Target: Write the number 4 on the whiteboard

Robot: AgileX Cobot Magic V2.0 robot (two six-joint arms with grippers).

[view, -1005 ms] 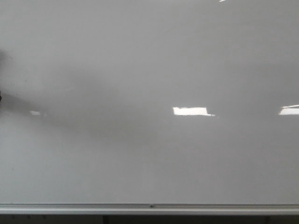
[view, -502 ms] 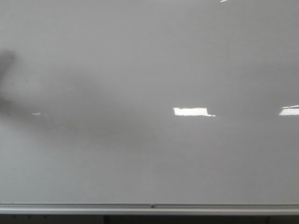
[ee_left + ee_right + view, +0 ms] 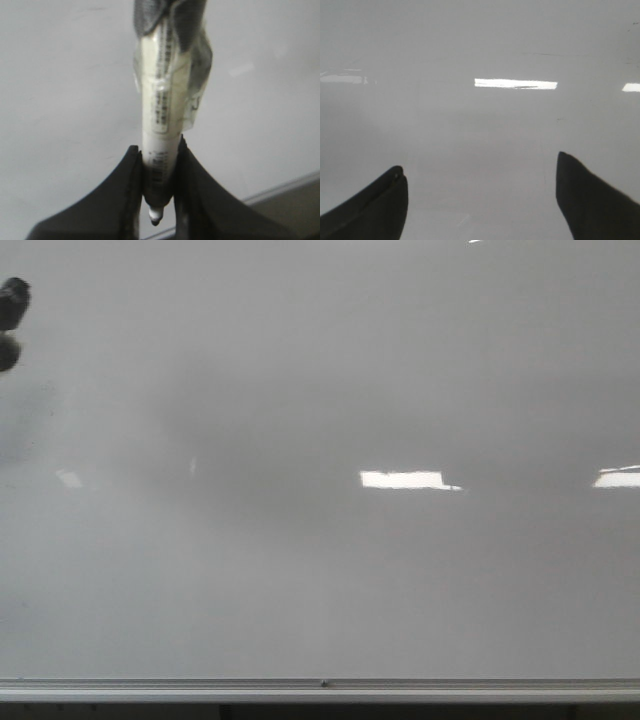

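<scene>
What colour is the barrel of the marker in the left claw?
Cream-white with dark printed text, seen best in the left wrist view: marker, left claw.

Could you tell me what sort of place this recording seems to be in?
Probably an office or classroom: a large glossy whiteboard with a metal frame rail, ceiling-light reflections on it, and a marker in the left claw.

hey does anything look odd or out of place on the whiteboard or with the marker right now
One oddity: the marker clamped in the left gripper is wrapped in crinkled clear tape. The whiteboard shows only light reflections, with no strokes or damage visible.
</scene>
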